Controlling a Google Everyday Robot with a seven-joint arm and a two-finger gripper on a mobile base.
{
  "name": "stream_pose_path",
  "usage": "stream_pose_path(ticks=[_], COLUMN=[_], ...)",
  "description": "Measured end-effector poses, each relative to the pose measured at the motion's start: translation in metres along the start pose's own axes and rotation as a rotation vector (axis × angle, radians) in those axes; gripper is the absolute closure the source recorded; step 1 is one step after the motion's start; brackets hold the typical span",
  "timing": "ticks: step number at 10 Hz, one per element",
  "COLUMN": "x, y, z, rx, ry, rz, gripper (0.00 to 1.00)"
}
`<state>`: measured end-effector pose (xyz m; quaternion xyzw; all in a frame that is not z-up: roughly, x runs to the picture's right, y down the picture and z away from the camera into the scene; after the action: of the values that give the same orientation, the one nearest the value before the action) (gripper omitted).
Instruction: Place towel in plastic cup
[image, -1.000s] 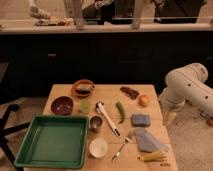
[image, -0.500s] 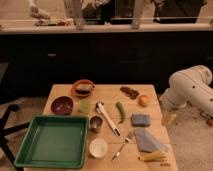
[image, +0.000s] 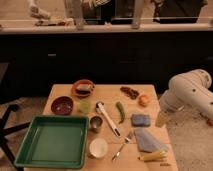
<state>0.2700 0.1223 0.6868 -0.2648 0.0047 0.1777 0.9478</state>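
The towel (image: 146, 140), a thin grey-blue cloth, lies flat at the table's front right. The plastic cup (image: 84, 106), small and pale green, stands upright left of centre, between the brown bowl and the white-handled tool. My white arm (image: 190, 92) hangs off the table's right side. Its gripper (image: 162, 119) points down just past the right edge, beside the blue pad (image: 141, 120) and a little behind the towel. It touches neither and holds nothing that I can see.
A green tray (image: 50, 142) fills the front left. A metal cup (image: 96, 123), a white cup (image: 98, 148), a brown bowl (image: 62, 105), an orange bowl (image: 82, 88), a white-handled tool (image: 107, 117), a green pepper (image: 120, 111), an orange fruit (image: 144, 100), a fork (image: 122, 145) and a yellow item (image: 152, 156) are spread over the table.
The arm has shifted only slightly at the table's right edge. Nothing on the table has moved.
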Motion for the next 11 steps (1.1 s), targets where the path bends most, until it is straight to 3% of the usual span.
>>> stream_pose_path(ticks=[6, 9, 11], x=[-0.003, -0.003, 0.002], y=[0.013, 0.022, 0.033], z=[0.028, 0.042, 0.057], rx=[-0.073, -0.084, -0.071], ry=[-0.067, -0.065, -0.053], rz=[0.034, 0.087, 0.126], gripper=[0.2, 0.2, 0.2])
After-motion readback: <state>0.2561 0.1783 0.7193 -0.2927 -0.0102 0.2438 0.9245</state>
